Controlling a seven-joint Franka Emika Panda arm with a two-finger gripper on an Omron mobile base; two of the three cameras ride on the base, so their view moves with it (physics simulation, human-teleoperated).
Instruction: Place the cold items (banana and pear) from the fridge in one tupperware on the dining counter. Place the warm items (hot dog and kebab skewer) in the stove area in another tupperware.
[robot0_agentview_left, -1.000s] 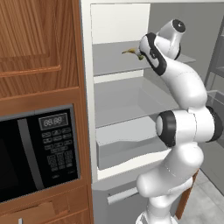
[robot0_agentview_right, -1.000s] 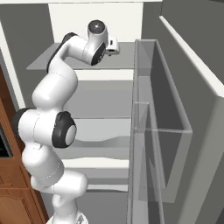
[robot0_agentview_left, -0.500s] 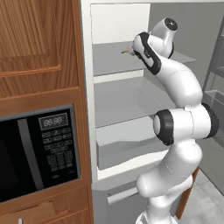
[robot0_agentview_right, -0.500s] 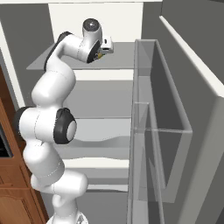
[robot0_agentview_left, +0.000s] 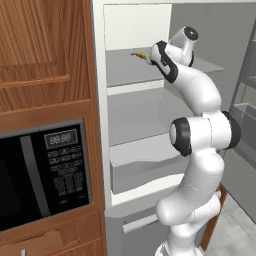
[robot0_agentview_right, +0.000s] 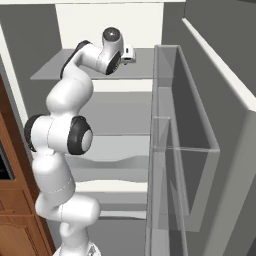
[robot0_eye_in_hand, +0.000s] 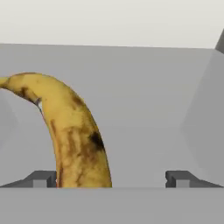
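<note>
The arm is reaching deep into the open fridge (robot0_agentview_left: 150, 130), up at the top shelf (robot0_agentview_left: 125, 70), and the claw (robot0_eye_in_hand: 111, 177) stands wide apart with nothing in it yet. The banana (robot0_eye_in_hand: 65, 131) lies on that shelf right in front of the hand; from the hand's own camera it curves up between the two finger tips, hard against the left-hand one and leaving a wide gap on the other side. From the left of the base I can just make out its yellow end poking out past the wrist. To take it well, I'd say the hand should slide a little sideways so the fruit sits midway between the fingers, ease in a touch further, then close across the thick middle of the banana, not its thin tip, or it may roll away on the shelf. Compared with a second ago, the wrist has pushed further in over the shelf and still leaves part of the banana in sight from the left base camera; the claw has stayed wide.
</note>
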